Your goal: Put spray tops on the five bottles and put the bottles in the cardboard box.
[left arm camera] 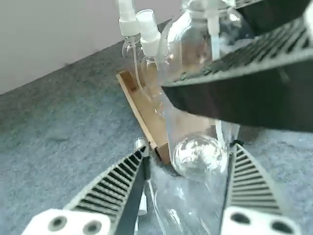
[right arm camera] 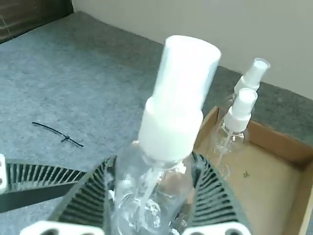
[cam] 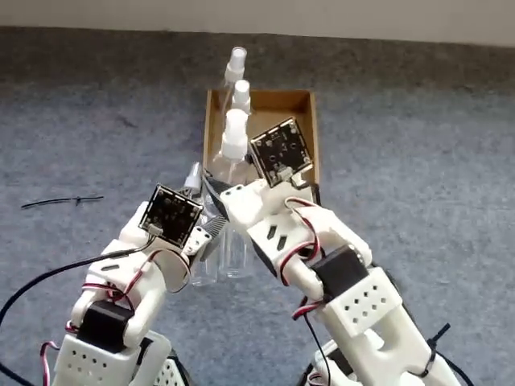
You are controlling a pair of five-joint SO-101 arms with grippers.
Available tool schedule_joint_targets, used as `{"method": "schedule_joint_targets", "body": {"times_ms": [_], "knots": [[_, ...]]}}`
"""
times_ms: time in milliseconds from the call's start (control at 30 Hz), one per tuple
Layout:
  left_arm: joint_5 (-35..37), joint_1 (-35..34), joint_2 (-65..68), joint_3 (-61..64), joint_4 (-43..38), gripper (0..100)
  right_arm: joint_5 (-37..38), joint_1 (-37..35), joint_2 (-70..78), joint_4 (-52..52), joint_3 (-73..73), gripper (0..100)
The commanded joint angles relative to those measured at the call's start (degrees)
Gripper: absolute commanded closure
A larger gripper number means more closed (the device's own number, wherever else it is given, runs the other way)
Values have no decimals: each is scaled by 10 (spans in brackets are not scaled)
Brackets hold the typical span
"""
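From the high view, the box (cam: pixel 304 100) lies open on the grey carpet (cam: pixel 418 137) just beyond both arms. Two capped bottles (cam: pixel 239 95) stand in its far corner, one behind the other. The right gripper (cam: pixel 228 181) is at the box's near edge and carries a third bottle (cam: pixel 234 138), upright with its spray top on. The left gripper (cam: pixel 208 233) sits just beside it, low among clear bottles (cam: pixel 233 251) that stand on the carpet outside the box. A cable tie (cam: pixel 60 201) lies well apart to one side.

In the left wrist view, the left gripper (left arm camera: pixel 190 149) has its jaws spread to either side of a clear bottle (left arm camera: pixel 188 210). Whether the pads press on it is hard to judge. The carried bottle (left arm camera: pixel 198 156) hangs above this one, with a black finger (left arm camera: pixel 244 93) of the right gripper across its middle. Past it are the box wall (left arm camera: pixel 139 112) and the two capped bottles (left arm camera: pixel 149 29).

In the right wrist view, the right gripper (right arm camera: pixel 154 161) pinches the carried bottle's (right arm camera: pixel 178 98) body from both sides. The box (right arm camera: pixel 274 139) with its two bottles (right arm camera: pixel 239 110) lies just beyond it.
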Motion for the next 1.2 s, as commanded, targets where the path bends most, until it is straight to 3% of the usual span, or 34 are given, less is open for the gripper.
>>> {"method": "schedule_joint_targets", "body": {"times_ms": [0,233,400,1167], "knots": [[2,-34,0,16,-17,765,32,36,54,-77,-42,995],[9,-142,5,38,-86,766,66,50,168,-201,-40,995],[29,-178,5,46,-111,766,68,51,215,-247,-42,995],[29,-184,5,47,-113,766,69,76,363,-382,-43,995]]}}
